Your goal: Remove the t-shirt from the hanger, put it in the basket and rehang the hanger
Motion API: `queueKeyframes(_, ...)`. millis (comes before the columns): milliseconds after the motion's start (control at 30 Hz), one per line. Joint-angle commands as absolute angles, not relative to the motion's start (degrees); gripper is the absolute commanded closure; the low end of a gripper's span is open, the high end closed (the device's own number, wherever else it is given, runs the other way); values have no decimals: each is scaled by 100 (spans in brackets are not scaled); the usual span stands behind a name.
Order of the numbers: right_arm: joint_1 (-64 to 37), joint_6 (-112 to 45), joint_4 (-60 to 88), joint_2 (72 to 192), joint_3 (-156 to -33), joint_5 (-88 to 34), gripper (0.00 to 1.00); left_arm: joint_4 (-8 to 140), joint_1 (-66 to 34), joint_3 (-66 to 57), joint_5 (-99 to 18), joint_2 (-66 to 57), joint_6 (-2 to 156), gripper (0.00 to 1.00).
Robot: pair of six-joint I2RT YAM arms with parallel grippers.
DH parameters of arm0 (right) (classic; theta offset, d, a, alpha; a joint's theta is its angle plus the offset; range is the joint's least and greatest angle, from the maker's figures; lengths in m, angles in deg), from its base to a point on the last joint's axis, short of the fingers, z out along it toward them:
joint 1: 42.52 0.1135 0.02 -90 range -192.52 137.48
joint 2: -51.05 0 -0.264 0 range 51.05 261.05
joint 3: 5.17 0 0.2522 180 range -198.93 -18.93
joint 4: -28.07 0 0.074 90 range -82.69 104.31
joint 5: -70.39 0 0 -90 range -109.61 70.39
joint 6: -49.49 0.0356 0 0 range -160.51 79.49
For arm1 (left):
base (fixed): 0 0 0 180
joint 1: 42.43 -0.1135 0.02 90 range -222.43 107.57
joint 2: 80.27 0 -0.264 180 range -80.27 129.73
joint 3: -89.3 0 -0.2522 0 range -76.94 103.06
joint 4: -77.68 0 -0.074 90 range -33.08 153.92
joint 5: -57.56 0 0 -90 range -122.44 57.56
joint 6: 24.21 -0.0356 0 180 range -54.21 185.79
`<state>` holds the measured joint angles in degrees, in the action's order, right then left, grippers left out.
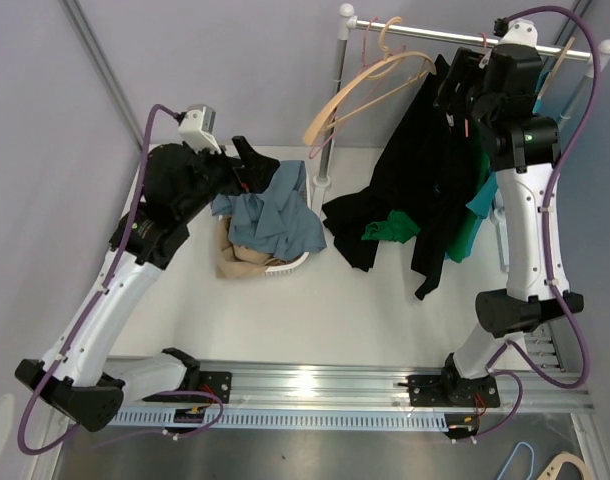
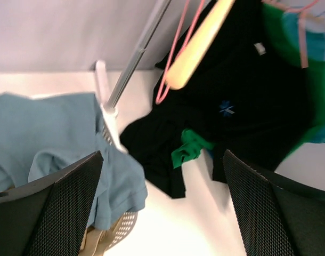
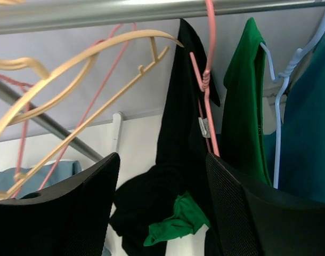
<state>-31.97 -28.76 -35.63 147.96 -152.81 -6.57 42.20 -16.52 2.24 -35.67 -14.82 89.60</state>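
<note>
Freeing the black t-shirt [image 3: 176, 133], draped on the pink hanger [image 3: 208, 80] under the rail [image 3: 152, 13], calls for the right gripper [image 3: 161, 160] (jaws apart and empty, like the left gripper [image 2: 161, 160]) to pinch fabric beside the hook and pull sideways.

Bright, even overhead light, soft shadows, glare on the aluminium rail [image 1: 305, 379]; the left wrist view is motion-blurred.

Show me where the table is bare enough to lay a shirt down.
Bare: the wide near strip of table between the basket, the black t-shirt and the front rail. Crowded: under the rack, where hanging shirts drape onto the table.
</note>
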Motion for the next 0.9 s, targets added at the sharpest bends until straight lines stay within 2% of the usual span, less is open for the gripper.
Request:
queueKeyframes(0, -3320, -3040, -3571, 14975, -15446, -748, 30, 4238, -1642, 490, -4009, -1734, 8706, 1)
queueKeyframes(267, -3417, -3181, -3044, 15239, -15261, -634, 30, 4870, -1642, 173, -4202, -2146, 8837, 1)
queueKeyframes(467, -3408, -3401, -2402, 15222, -14822, -371, 30, 5432, -1642, -99, -3817, -2445, 9381, 1)
queueKeyframes(567, -3434, -3524, -2085, 15257, -14620, -256, 30, 6250, -1650, -749, -3658, -2840, 9391, 0)
queueKeyframes(867, -3549, -3612, -1584, 15406, -14496, -27, 30, 6664, -1650, -1146, -3447, -3087, 9137, 0)
